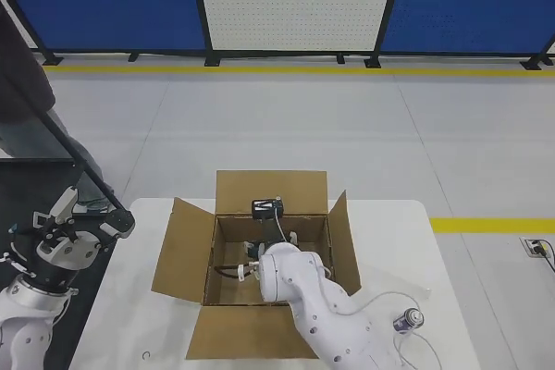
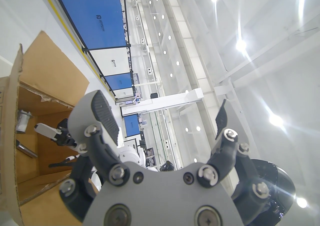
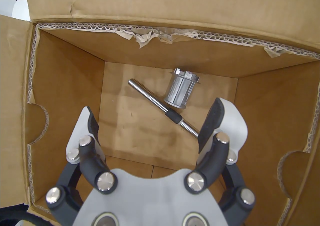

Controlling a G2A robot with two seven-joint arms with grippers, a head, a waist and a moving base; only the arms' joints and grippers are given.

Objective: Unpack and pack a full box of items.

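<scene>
An open cardboard box (image 1: 229,194) stands in the middle of the white table (image 1: 398,268), all flaps folded out. On its floor lie a silver ribbed cylinder part (image 3: 181,91) and a thin metal rod (image 3: 160,105) with a black band, touching each other. My right gripper (image 3: 151,116) hangs open inside the box, above the rod, with nothing between its fingers. My left gripper (image 2: 162,109) is open and empty, off the table's left side, tilted up toward the ceiling. In the left wrist view the cylinder part (image 2: 23,121) and rod (image 2: 26,150) show inside the box (image 2: 50,61).
A small can (image 1: 407,321) lies on the table to the right of the box, near the front. A black surface (image 1: 18,194) lies beyond the table's left edge. The box walls (image 3: 62,91) closely surround the right gripper.
</scene>
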